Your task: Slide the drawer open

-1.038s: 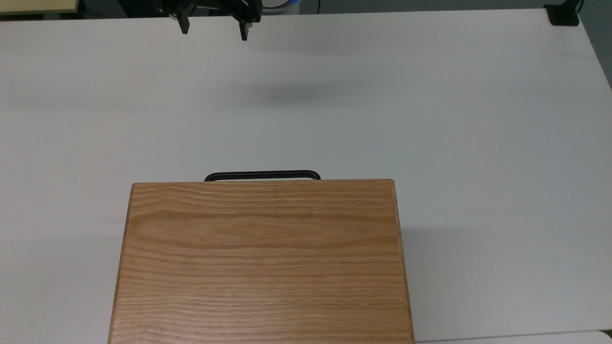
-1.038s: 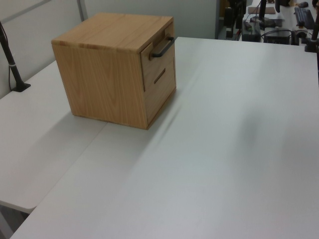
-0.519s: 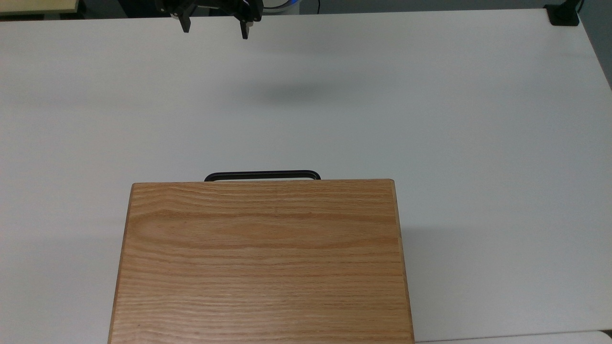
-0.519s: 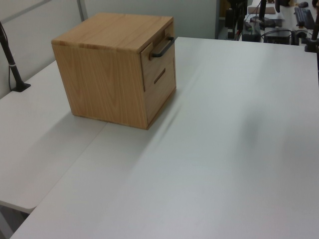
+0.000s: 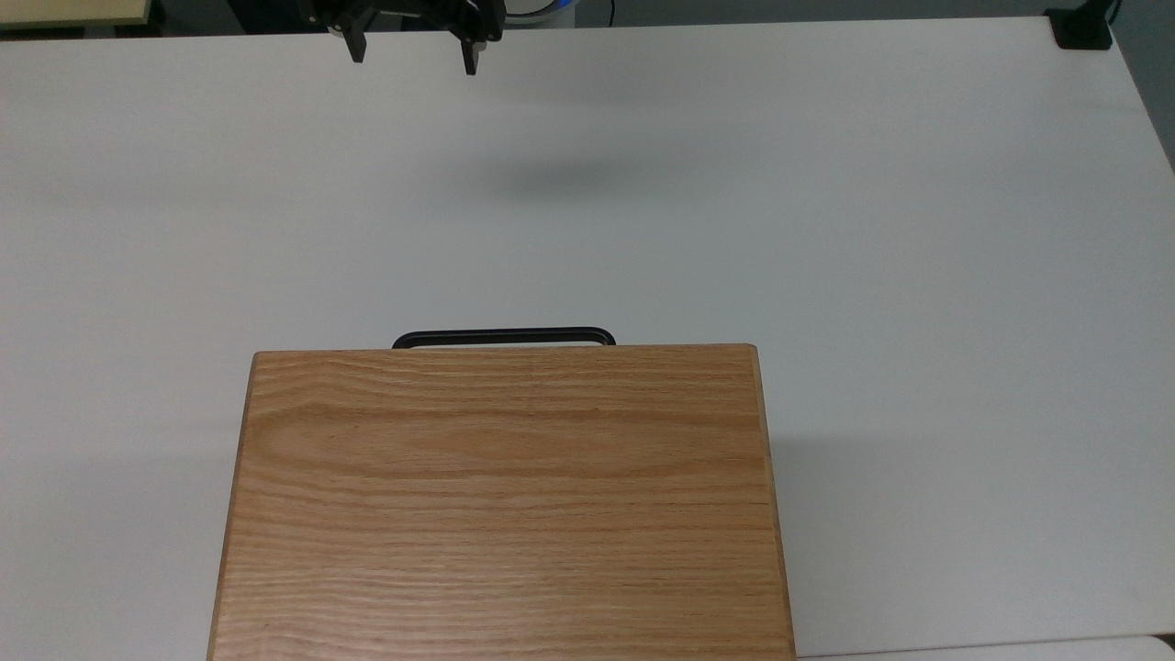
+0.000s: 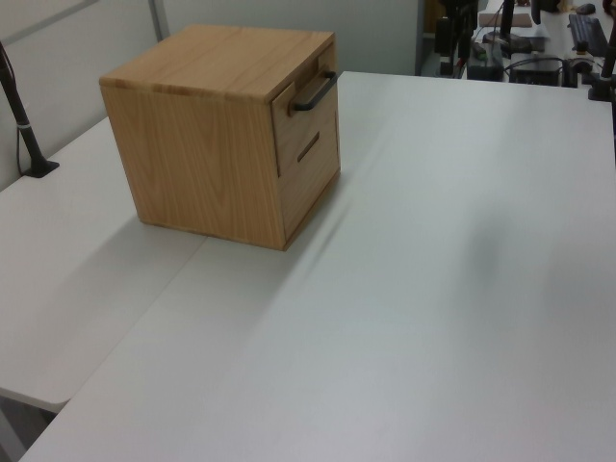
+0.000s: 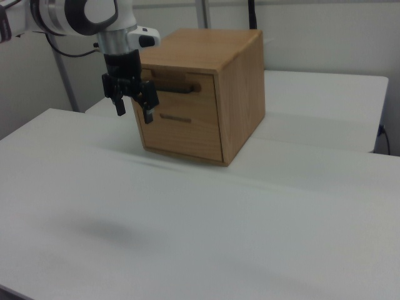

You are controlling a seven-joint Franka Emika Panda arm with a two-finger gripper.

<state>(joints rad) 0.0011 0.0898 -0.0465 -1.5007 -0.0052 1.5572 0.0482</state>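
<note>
Change: almost nothing has moved over the last second; the claw's tips sit a touch higher at the top view's upper edge, and the cabinet and drawer lie as they did.
Surface: (image 5: 826, 229) broad, white, bare between claw and cabinet.
Cabinet: (image 5: 500, 505) oak box at the top view's bottom centre, its front turned toward the arm.
Drawer: (image 7: 181, 100) upper of two fronts, flush with the cabinet, so not yet slid out; nothing of its inside can be seen.
Handle: (image 5: 504, 336) thin black bar, long axis running across the top view, left to right.
Claw: (image 5: 410, 55) fingers spread apart, holding nothing, hanging above the surface well apart from the handle.
Key relation: handle lies straight down the top view from the claw, slightly toward the top view's right.
</note>
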